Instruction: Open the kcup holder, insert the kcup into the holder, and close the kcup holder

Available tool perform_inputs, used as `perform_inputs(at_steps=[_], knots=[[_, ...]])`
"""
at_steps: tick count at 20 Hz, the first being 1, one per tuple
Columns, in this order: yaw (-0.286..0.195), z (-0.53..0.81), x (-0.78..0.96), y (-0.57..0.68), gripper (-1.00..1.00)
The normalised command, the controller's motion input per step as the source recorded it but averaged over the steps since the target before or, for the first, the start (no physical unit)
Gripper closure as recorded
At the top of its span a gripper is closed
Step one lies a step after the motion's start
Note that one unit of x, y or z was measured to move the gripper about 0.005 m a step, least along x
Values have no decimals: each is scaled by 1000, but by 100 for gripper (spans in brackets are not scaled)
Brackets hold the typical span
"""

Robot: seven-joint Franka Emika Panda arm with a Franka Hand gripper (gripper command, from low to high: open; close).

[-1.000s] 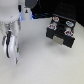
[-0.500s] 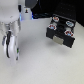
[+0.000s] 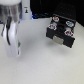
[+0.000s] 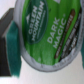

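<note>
In the exterior view the arm [image 3: 11, 22] stands at about nine o'clock in the picture, a tall white column reaching down over a pale table [image 3: 42, 67]. Its gripper [image 3: 11, 46] hangs low near the tabletop; a small dab of green shows at its lower edge, but the picture is too blurred to make out the fingers there. The holder [image 3: 61, 31] sits at roughly two o'clock, well apart from the arm, a black box with round pod slots on top showing reddish and pale pods, and a dark drawer front facing the table's middle. Whether the drawer is pulled out at all I cannot tell. In the wrist view the kcup [image 4: 47, 34] fills nearly the whole picture, its green foil lid facing the camera with white lettering reading "Green Mountain" and "Dark Magic", ringed by a white rim. A dark finger with a teal pad [image 4: 11, 47] presses against the cup's rim on one side, and a second finger edge touches the opposite rim, so the fingers are clamped on the kcup.
</note>
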Motion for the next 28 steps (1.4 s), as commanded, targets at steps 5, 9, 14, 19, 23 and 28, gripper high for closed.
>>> perform_inputs(at_steps=[5, 9, 14, 19, 23, 28], knots=[[5, 764, 87, 599, 100], [12, 684, 75, 698, 100], [8, 617, 95, 693, 100], [10, 466, 126, 682, 100], [2, 376, 137, 704, 100], [3, 325, 112, 712, 100]])
